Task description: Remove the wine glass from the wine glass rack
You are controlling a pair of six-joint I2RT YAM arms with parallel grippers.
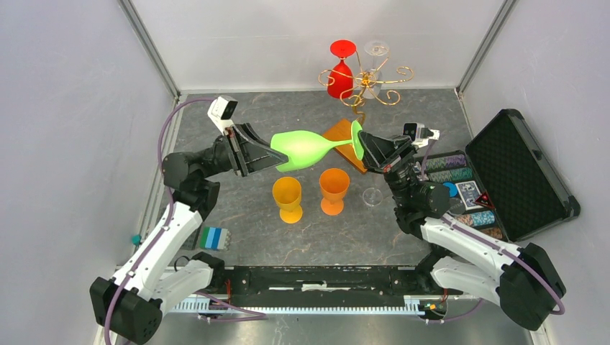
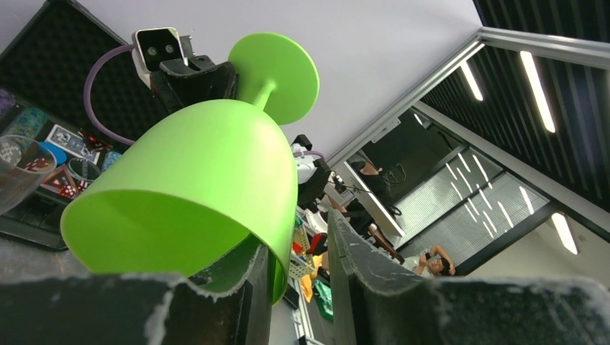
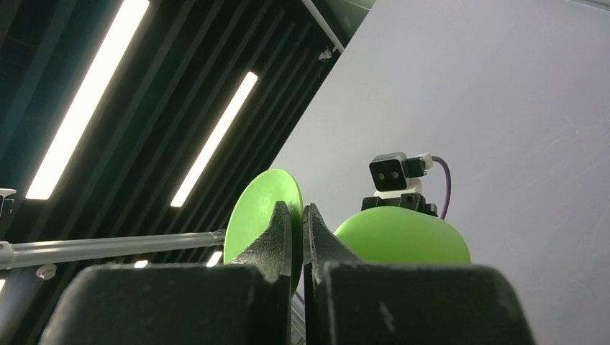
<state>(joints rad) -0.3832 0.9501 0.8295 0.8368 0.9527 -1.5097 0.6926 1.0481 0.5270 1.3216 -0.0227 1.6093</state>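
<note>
Green wine glass (image 1: 306,147), smooth matte plastic, lies sideways in my grip: left fingers (image 1: 248,152) stand open around its rim, right fingers (image 1: 368,151) pinch its foot.

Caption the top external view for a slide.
Right gripper holds a lime-green plastic wine glass sideways at the open left gripper, above two orange plastic goblets.

The green wine glass (image 1: 306,147) at mid-frame looks like matt, smooth plastic, as do the two orange goblets (image 1: 311,192) below it. The wine glass rack (image 1: 368,77) at top centre is thin, shiny gold wire. The worktop (image 1: 244,215) is mottled grey, stone-like and dull. The case (image 1: 529,172) at right is lined with black foam.
</note>
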